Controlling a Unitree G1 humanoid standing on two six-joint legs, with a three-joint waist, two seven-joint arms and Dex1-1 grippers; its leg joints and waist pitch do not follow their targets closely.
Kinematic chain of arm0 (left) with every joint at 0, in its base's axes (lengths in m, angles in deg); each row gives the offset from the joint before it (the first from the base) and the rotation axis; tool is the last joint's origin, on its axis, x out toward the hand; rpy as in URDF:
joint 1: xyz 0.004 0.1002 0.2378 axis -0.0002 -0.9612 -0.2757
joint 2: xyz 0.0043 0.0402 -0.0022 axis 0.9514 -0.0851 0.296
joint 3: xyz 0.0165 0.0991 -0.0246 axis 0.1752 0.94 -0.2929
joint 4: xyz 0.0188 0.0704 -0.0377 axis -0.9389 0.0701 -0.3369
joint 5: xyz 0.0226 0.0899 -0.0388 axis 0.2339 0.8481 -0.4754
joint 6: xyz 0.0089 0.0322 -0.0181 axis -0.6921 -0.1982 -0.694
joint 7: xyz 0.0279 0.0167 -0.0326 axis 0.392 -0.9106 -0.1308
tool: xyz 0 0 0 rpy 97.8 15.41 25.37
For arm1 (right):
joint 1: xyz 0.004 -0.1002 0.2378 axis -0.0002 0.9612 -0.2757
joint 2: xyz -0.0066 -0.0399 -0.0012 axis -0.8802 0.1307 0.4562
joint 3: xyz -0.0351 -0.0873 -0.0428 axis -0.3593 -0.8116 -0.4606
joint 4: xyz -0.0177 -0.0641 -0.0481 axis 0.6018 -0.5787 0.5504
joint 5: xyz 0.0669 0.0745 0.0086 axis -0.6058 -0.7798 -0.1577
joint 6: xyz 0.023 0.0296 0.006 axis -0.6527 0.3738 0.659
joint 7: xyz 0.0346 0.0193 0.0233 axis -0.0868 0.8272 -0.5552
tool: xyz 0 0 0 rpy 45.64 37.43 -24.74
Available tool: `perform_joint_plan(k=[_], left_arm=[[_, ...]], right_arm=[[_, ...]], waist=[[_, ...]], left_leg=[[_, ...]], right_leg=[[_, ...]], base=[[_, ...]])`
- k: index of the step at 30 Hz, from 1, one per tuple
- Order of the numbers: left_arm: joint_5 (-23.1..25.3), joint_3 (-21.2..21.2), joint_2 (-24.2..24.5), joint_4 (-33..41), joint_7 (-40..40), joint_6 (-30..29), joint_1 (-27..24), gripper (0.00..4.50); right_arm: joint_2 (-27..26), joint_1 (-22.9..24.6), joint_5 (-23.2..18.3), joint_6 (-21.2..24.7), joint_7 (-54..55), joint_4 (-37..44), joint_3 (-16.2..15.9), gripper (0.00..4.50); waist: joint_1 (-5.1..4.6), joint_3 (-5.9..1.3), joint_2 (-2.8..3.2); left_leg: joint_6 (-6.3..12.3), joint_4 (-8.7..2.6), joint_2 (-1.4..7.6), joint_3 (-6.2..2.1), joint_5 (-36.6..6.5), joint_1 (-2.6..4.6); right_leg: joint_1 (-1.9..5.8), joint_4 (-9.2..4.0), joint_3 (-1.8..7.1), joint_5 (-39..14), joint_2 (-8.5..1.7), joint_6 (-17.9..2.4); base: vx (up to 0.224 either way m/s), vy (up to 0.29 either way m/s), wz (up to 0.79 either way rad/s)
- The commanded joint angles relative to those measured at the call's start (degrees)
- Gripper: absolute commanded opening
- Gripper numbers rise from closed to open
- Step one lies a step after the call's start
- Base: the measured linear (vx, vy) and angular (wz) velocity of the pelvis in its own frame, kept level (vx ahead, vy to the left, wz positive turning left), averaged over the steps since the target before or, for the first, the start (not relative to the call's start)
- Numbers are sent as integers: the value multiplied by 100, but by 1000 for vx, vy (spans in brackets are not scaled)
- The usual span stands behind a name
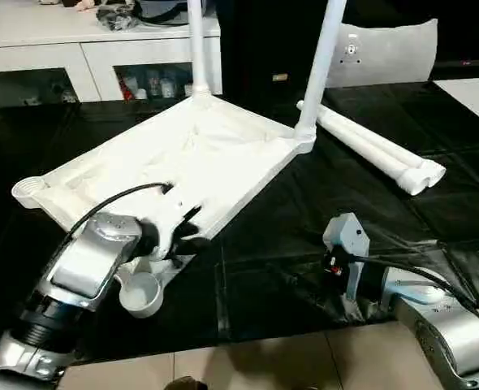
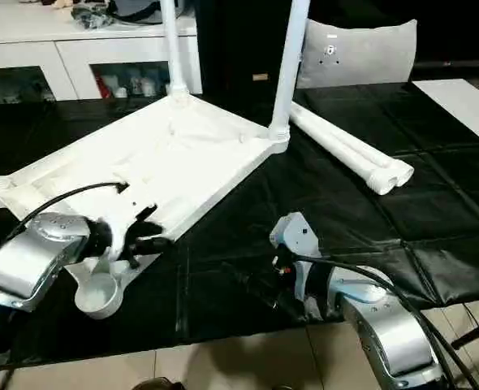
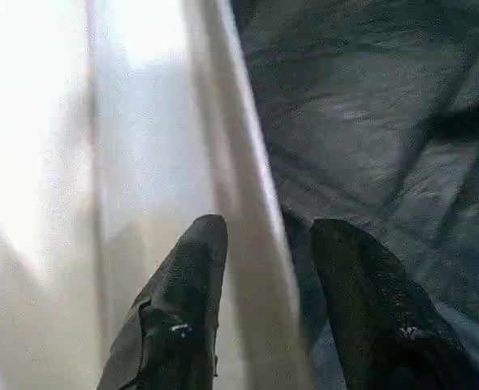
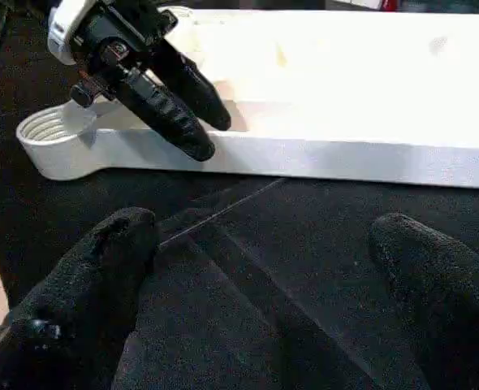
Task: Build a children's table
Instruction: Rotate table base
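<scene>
Tabletop [image 1: 199, 154] upside down on the black mat [image 1: 321, 236], ribbed underside showing, with two legs [image 1: 319, 57] already standing in the sockets along its far edge and two spare legs [image 1: 377, 146] lying together toward the mat's far right corner. The left gripper [image 4: 179, 101] sits at the top's near edge, its black fingers [image 3: 187, 292] parted to either side of the raised rim (whether they pinch it or merely straddle it cannot be told), just beside the empty corner socket [image 4: 49, 130] at the near left. The right gripper [image 4: 264, 292] hangs above bare mat near the front edge, fingers spread wide and holding nothing.

Risk, judged from here, lies mostly with that left grip. The rim is thin and slick, and a pull or lift with loose fingers could let the top slide or drop. Any sharp tilt would swing the two tall legs, which may be only push-fitted, and could work them out of their sockets. The spare legs are round and unblocked, so a nudge of the top could send them rolling toward the mat's right edge.
</scene>
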Motion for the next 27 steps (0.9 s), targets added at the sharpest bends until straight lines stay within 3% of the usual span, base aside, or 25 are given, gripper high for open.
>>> perform_joint_plan(k=[1,11,12,16,19,22,25,27], left_arm=[[26,51,64,21,63,-66,-1,198],[-173,-302,353,-70,-167,119,145,198],[-126,-330,390,-110,-113,152,166,169],[80,-438,570,-342,119,340,283,157],[132,-469,730,-313,164,373,339,118],[10,-511,802,-246,35,362,359,110],[-168,-585,761,-125,-80,322,333,73],[-260,-611,763,-100,-108,288,317,62]], right_arm=[[18,-26,-18,16,5,106,-38,450],[-22,-51,24,16,64,36,-35,450],[-19,-54,43,10,79,21,-33,450],[-36,-76,113,13,182,-50,-13,450],[-35,-76,104,24,191,-39,-28,450],[-40,-76,106,28,189,-36,-45,450],[-46,-72,101,31,180,-29,-45,450],[-44,-64,100,29,181,-20,-48,450]], waist=[[-10,-330,-6],[-1,-330,-11],[-10,-330,-19],[-12,-328,-4],[-24,-326,-8],[-15,-318,0],[4,-327,8],[19,-337,19]], left_leg=[[-233,-535,255,-219,-2569,189],[-217,-538,240,-219,-2555,183],[-222,-542,243,-221,-2541,170],[-252,-542,239,-225,-2627,185],[-262,-541,236,-232,-2637,190],[-282,-537,241,-232,-2725,223],[-306,-546,252,-230,-2748,234],[-319,-556,254,-227,-2709,210]], right_leg=[[79,-493,155,-2935,-271,-559],[73,-491,159,-2993,-282,-532],[83,-487,158,-2981,-281,-533],[69,-492,155,-3018,-274,-516],[69,-501,151,-3120,-277,-463],[40,-510,154,-3181,-275,-477],[30,-489,172,-3010,-274,-541],[53,-456,175,-2774,-270,-633]], base=[[0,0,0],[0,0,0],[0,0,0],[0,0,0],[0,0,0],[0,0,0],[0,0,0],[0,0,0]])
